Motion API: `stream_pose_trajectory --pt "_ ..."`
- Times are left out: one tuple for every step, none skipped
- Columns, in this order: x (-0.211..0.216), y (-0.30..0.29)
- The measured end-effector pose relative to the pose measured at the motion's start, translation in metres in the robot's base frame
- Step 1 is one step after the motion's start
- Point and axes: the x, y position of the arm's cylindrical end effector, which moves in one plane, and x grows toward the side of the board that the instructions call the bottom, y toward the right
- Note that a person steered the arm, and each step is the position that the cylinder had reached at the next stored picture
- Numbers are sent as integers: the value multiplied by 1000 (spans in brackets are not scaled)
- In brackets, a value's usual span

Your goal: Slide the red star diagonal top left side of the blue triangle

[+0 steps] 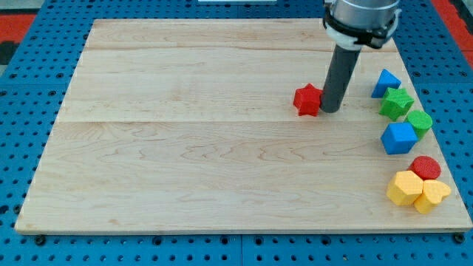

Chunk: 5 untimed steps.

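The red star [307, 100] lies on the wooden board [185, 148], right of centre in the upper half. My tip [330, 110] stands right against the star's right side, touching or nearly touching it. The blue triangle [384, 82] sits near the board's right edge, to the right of and slightly above the star, with the rod between them.
Along the right edge, below the blue triangle: a green star-like block [396, 103], a green round block [420, 122], a blue cube-like block [399, 138], a red round block [426, 168], and two yellow blocks [406, 188] [431, 196].
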Motion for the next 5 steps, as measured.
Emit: stream_pose_trajectory --pt "3 1" --pt "80 29" --pt "123 17" --pt "114 -27" --pt "55 -50"
